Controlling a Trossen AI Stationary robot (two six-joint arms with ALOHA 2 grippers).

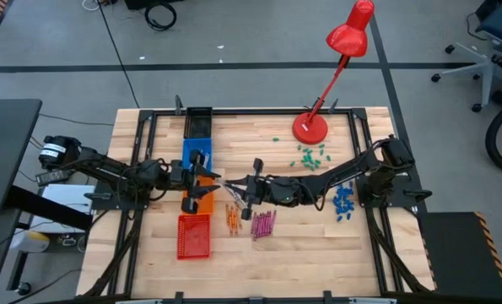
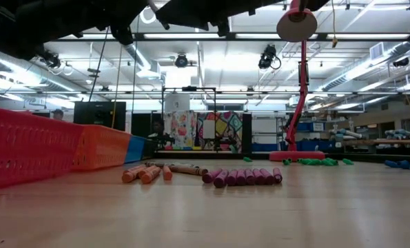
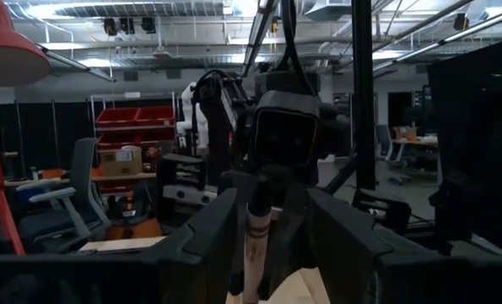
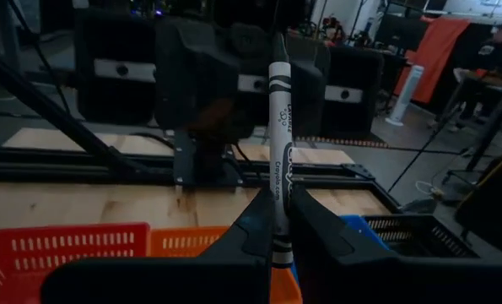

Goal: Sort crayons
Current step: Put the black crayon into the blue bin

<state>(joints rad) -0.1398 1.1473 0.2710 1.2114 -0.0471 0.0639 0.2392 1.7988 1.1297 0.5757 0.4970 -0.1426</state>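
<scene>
Above the orange basket [image 1: 202, 203], the left gripper [image 1: 210, 175] has its jaws spread, seemingly around the tip of a grey crayon [image 4: 280, 160] without yet pinching it. Just right of that basket, the right gripper [image 1: 230, 186] is clamped tight on the crayon's lower end. Farther right lie orange crayons [image 1: 233, 217], then magenta crayons [image 1: 263, 223].

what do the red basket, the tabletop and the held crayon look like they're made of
Red basket: seemingly moulded plastic, with slotted lattice walls. Tabletop: pale wood, visible plank seams and grain. Grey crayon in the right gripper: presumably wax under a printed paper wrapper.
</scene>
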